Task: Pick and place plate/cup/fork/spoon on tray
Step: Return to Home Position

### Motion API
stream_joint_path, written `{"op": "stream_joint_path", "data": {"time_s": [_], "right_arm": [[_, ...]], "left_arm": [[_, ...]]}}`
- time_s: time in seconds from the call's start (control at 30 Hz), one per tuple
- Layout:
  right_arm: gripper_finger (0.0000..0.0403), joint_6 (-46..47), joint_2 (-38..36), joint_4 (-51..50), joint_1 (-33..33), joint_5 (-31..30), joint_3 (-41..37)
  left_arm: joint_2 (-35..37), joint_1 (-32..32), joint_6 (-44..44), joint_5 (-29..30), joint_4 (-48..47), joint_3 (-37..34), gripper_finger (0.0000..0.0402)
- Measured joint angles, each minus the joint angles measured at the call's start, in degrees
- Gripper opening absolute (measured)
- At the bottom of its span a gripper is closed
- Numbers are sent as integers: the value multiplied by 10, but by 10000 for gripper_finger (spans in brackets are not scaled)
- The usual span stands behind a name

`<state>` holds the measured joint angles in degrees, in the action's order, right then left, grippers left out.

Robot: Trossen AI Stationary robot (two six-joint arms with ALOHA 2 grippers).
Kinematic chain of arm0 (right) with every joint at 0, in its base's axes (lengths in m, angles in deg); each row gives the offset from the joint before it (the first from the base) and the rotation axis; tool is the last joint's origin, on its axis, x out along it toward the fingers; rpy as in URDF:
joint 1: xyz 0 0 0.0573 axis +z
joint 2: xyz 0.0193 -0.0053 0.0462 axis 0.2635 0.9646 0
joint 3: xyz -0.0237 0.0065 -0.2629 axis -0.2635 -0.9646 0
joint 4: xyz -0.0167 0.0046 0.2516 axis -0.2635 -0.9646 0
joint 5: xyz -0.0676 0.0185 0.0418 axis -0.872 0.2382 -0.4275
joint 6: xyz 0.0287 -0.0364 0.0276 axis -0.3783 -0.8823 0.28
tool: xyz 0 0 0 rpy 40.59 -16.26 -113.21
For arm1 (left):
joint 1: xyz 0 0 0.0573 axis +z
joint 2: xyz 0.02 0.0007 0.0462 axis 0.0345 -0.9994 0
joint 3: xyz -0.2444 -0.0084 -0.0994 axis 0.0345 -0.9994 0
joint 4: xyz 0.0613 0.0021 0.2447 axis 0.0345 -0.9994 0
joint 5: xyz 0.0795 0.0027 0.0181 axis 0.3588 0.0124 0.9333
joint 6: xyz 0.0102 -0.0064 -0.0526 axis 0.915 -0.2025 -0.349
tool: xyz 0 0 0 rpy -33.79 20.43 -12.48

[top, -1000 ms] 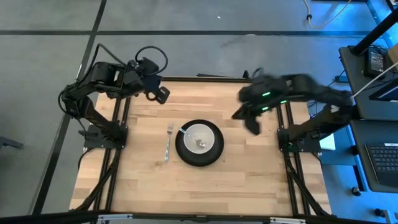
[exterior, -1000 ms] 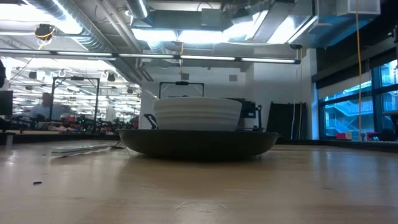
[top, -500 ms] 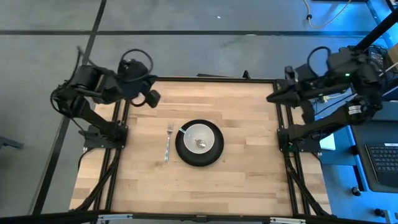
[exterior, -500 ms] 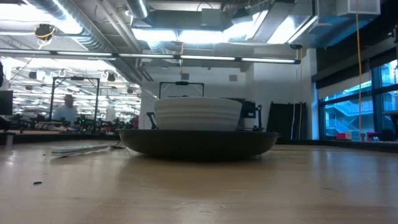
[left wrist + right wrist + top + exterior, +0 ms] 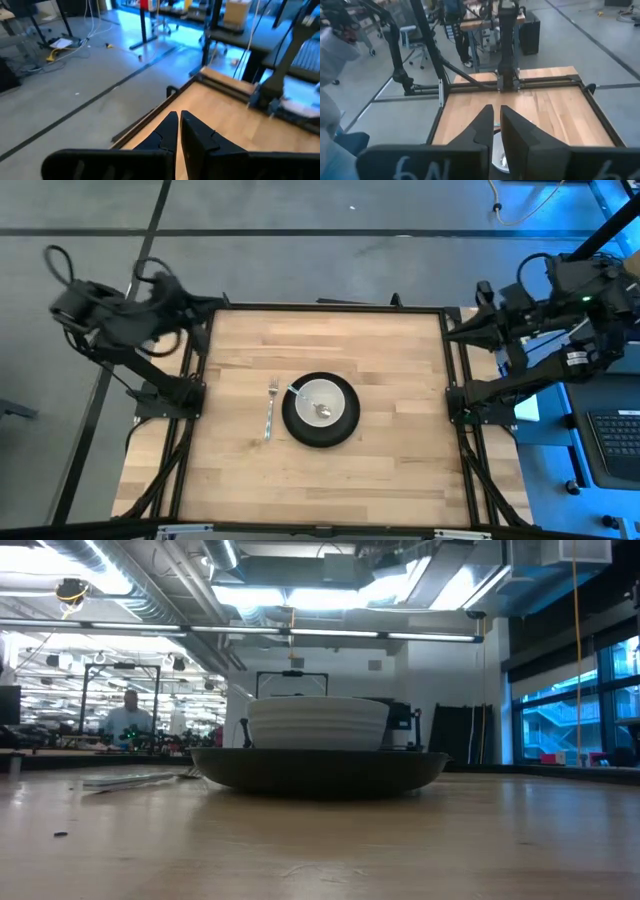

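From above, a wooden table [image 5: 400, 450] carries the matte-black plate [image 5: 345, 430] near its middle; the white cup [image 5: 318, 398] sits on the plate, and the spoon [image 5: 322, 412] lies inside the cup, its shiny rounded end near the cup's centre and its pale handle leaning over the rim toward the fork [image 5: 270, 408]; the fork lies on bare wood just beside the plate, on the left arm's side, with its prongs pointing to the far edge. The left gripper [image 5: 205, 305] sits over the table's far left corner and the right gripper [image 5: 452, 334] over the far right edge, both well apart from the dishes. From above the fingers are too small to read; each wrist view shows its own dark fingers [image 5: 167, 131] [image 5: 482, 122] drawn close, a thin slit between them, gripping nothing. The right wrist view also catches a sliver of the cup's rim below its fingers, mostly cut off. The low view shows neither arm; it sees the cup's ribbed side standing on the plate and the fork as a pale streak; the spoon is hidden inside the cup there. A person [image 5: 127, 720] shows far back in the room.
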<state>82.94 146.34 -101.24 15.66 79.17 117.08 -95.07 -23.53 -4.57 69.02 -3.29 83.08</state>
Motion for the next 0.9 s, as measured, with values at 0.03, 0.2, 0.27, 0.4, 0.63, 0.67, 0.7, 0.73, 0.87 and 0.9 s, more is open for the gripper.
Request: {"op": "stream_joint_path", "data": {"time_s": [0.03,0.2,0.27,0.4,0.63,0.67,0.7,0.73,0.87,0.9], "right_arm": [[36,3,-6,2,0,0,0],[36,1,-40,7,0,-1,0],[36,-7,-54,7,0,-1,0],[36,-16,-80,7,0,-1,-13],[36,2,-139,86,0,-1,-100],[36,4,-144,103,0,-1,-109],[36,4,-149,120,0,-1,-114],[36,0,-153,134,0,-1,-117],[36,-1,-157,197,0,-1,-115],[36,-1,-157,205,0,-1,-113]], "left_arm": [[9,-8,-6,7,0,0,14],[47,-43,-7,22,0,0,14],[57,-56,8,31,0,0,14],[75,-84,36,65,-5,0,14],[109,-132,46,118,47,-59,14],[113,-140,71,109,83,-66,14],[115,-149,107,90,128,-72,14],[115,-157,156,61,180,-75,14],[115,-181,402,-117,418,-77,14],[115,-185,438,-177,456,-77,14]]}}
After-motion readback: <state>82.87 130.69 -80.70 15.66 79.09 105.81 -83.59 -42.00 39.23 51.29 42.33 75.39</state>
